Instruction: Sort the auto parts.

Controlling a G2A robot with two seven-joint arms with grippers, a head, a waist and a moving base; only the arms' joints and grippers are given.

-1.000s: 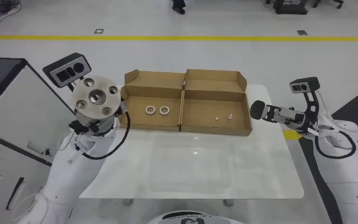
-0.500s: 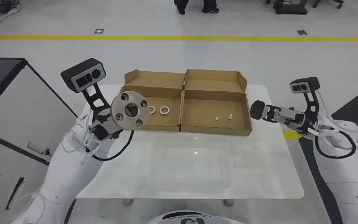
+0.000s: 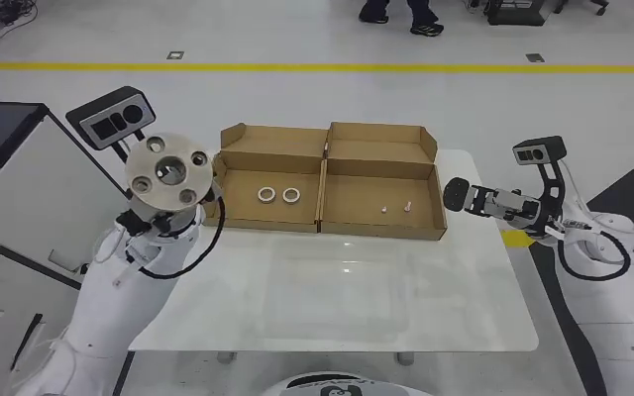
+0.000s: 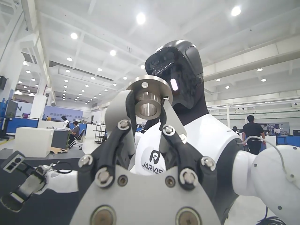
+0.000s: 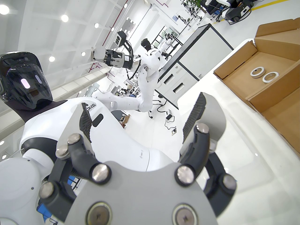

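- Left end effector [image 4: 146,98] is clamped on the flange [image 4: 150,83]; its fingers [image 4: 129,99] seat on the hub just under the disc
- The flange is held in the air with its disc face up, just beside the outer wall of the left box [image 3: 243,210] and over neither box
- Right end effector [image 5: 143,105] has its fingers apart and holds nothing; it sits off the far right edge of the surface [image 3: 347,297], near the right box [image 3: 357,198]
- The left box holds two rings [image 3: 265,195] lying flat side by side; the right box holds two small bolts [image 3: 384,210], near each other
- We judge the flange to be solid metal: heavy for its size, rigid, smooth and liable to slip or twist in a light grip
- We judge the hub to be the sound place to hold it, since the disc rim is thin and polished
- We advise a low, level release, as a dropped flange could dent the cardboard or scatter the parts already sorted
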